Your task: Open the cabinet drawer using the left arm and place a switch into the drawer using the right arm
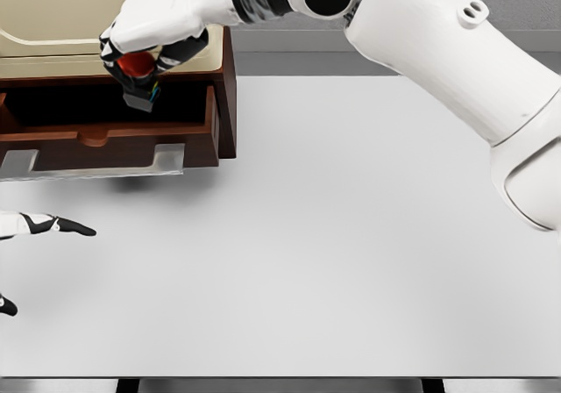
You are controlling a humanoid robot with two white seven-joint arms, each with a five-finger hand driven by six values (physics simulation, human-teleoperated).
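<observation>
A brown wooden cabinet [226,86] with a cream top stands at the table's far left. Its drawer [114,134] is pulled out toward me, dark inside. My right arm reaches across from the upper right, and my right hand [145,60] hangs over the open drawer. Its fingers are shut on the switch [138,79], a red button on a grey base with coloured terminals. The switch sits just above the drawer's interior. My left hand [53,225] shows at the left edge, below the drawer front, fingers stretched out and holding nothing.
A white table [351,253] spreads to the right and front of the cabinet. Two metal brackets [166,159] stick out under the drawer front. A grey wall runs behind the table.
</observation>
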